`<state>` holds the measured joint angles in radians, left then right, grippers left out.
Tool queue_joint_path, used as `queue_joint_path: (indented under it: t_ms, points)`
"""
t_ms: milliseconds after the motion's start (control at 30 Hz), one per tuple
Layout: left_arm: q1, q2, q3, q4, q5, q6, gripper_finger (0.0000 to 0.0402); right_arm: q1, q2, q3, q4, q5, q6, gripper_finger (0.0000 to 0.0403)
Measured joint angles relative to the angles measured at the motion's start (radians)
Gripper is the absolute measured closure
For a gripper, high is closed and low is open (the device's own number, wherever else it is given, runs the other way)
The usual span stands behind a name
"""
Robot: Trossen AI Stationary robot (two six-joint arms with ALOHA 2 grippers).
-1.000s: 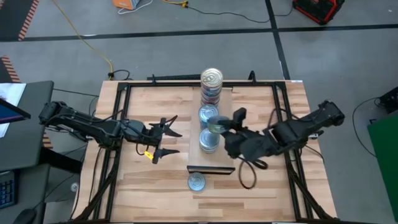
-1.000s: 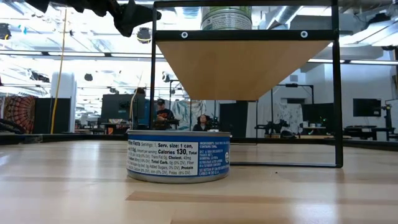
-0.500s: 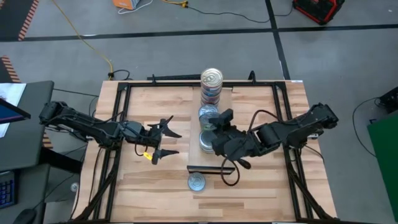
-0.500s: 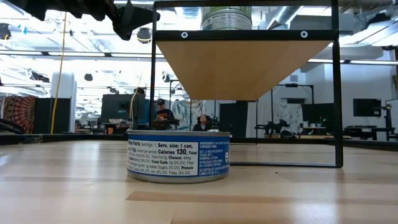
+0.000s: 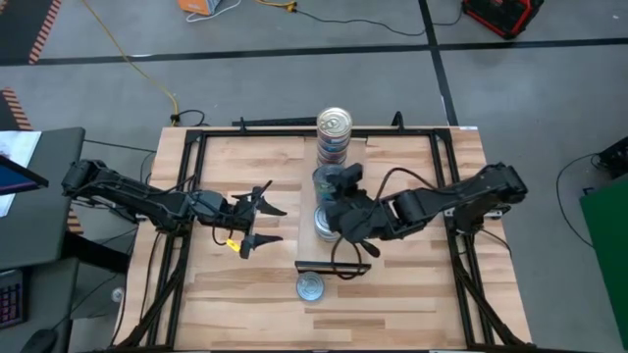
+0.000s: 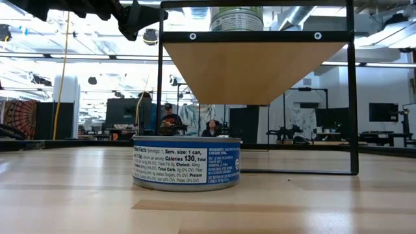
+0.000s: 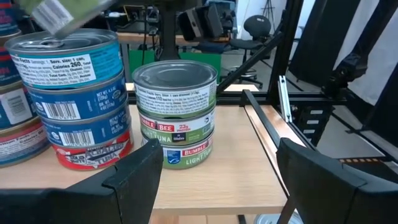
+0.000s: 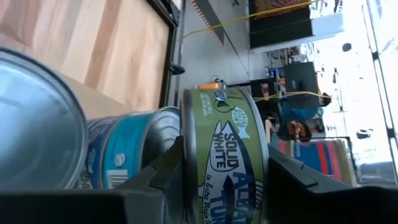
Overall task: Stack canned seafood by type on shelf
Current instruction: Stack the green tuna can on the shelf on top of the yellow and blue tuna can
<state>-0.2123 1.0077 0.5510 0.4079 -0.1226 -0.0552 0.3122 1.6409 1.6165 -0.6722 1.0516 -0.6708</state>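
Right gripper (image 5: 340,188), clamped on green-label tin (image 8: 225,158), has swung toward 9 o'clock over shelf (image 5: 354,257), the green stack (image 7: 176,109) nearer it; left gripper (image 5: 263,218) gapes idle.

Shiny metal tins (image 7: 176,112) with glossy paper labels, matt light-wood shelf (image 7: 211,168)

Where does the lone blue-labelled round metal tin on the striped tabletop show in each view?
High view: blue-labelled tin at lower centre, just in front of the light-wood shelf.
Low view: centre foreground, shelf overhead.
Left wrist view: cannot tell; a silvery sliver under the shelf edge may be it.
Right wrist view: not in it.
Shared landmark: the shelf.
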Motion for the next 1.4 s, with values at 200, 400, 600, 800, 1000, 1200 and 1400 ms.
queue_joint_path:
  t_ms: [200,400,600,800,1000,1200,1400]
  points:
    - [0.000,0.000,0.000,-0.008,0.000,-0.002,0.0100,-0.024,0.017,-0.001,0.019,-0.002,0.027,0.0209]
    - [0.000,0.000,0.000,-0.028,0.001,-0.009,0.0100,-0.034,0.015,-0.001,0.022,-0.006,0.070,0.0161]
    - [0.000,0.000,0.000,-0.029,0.003,-0.009,0.0100,-0.022,0.015,-0.001,0.022,-0.007,0.069,0.0096]
    - [0.000,0.000,0.000,-0.028,0.003,0.003,0.0100,-0.007,0.014,-0.001,0.022,-0.012,0.069,0.0082]
    - [0.000,0.000,0.000,-0.029,-0.008,0.006,0.0100,0.002,0.014,-0.001,0.012,-0.013,0.153,0.0085]
    - [0.000,0.000,0.000,-0.028,-0.008,0.005,0.0100,0.010,0.015,-0.001,0.005,-0.037,0.197,0.0085]
    - [0.000,0.000,0.000,-0.026,-0.013,0.002,0.0100,0.003,0.013,0.000,-0.043,-0.002,0.211,0.0085]
